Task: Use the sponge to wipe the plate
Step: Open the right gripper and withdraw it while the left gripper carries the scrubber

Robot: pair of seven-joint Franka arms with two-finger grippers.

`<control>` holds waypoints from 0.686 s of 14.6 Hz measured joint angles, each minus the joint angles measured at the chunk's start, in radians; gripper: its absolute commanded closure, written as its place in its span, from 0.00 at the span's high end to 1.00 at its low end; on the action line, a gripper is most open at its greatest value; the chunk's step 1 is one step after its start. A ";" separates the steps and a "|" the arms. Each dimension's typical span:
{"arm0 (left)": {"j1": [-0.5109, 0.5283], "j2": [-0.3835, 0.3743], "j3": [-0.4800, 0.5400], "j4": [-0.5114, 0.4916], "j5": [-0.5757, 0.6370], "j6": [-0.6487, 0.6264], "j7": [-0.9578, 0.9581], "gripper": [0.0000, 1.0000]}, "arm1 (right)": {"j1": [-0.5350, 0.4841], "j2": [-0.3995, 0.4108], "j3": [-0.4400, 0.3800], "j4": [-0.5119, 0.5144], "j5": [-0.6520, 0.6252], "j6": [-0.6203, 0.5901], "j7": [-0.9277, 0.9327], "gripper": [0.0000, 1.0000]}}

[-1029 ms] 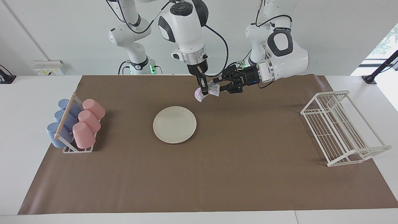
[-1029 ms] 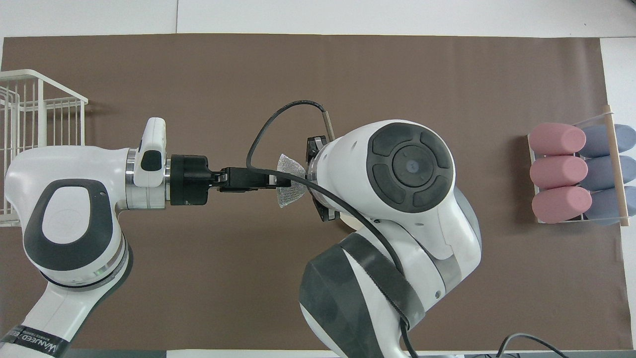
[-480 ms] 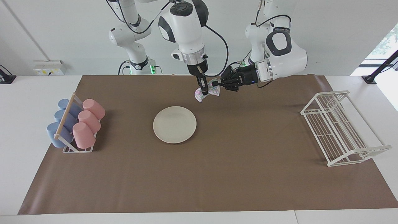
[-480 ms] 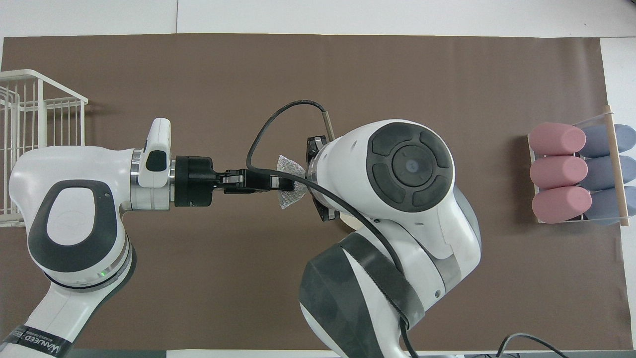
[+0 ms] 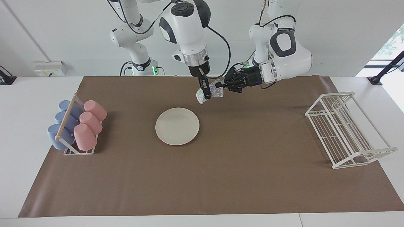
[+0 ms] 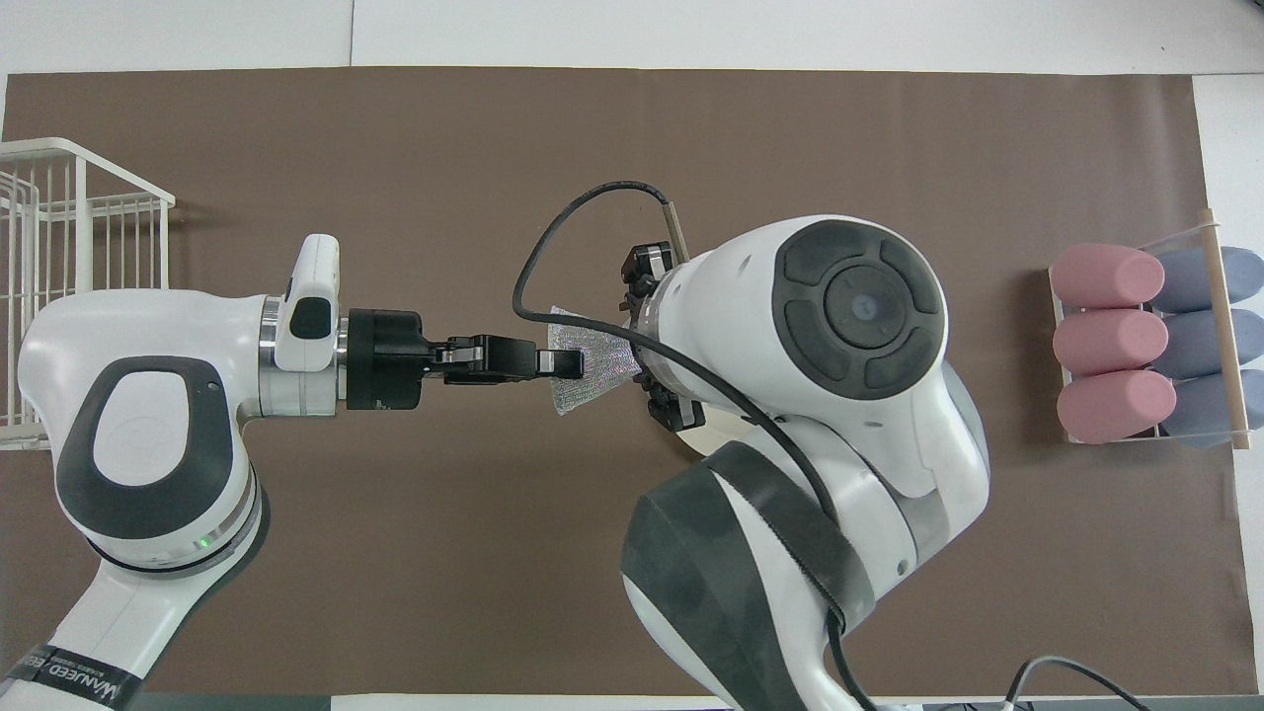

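You are looking down on a brown mat [image 6: 395,553] lying over the table; the left arm is reaching in from the side, and the left gripper [image 6: 571,363] is pinching the edge of the sponge [image 6: 592,370], its fingertips pressed together on it; the sponge is hanging in the air over the mat, shiny and grey; the right arm's big white wrist [image 6: 839,326] is sitting over the other end of the sponge and hiding the right gripper's tips; a bit of the plate [image 6: 713,434] is peeking out under that wrist; a white wire rack [image 6: 59,227] is standing at the left arm's end; pink cups [image 6: 1106,341] and blue cups [image 6: 1200,341] are lying in a holder at the right arm's end.
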 measured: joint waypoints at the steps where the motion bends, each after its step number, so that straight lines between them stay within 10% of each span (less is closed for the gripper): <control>1: 0.001 0.000 0.002 0.000 0.016 0.000 -0.009 0.00 | -0.017 -0.006 -0.002 0.000 -0.001 -0.014 -0.072 1.00; 10: 0.019 -0.002 0.019 0.069 0.630 -0.028 -0.350 0.00 | -0.229 -0.118 -0.010 -0.006 -0.001 -0.277 -0.868 1.00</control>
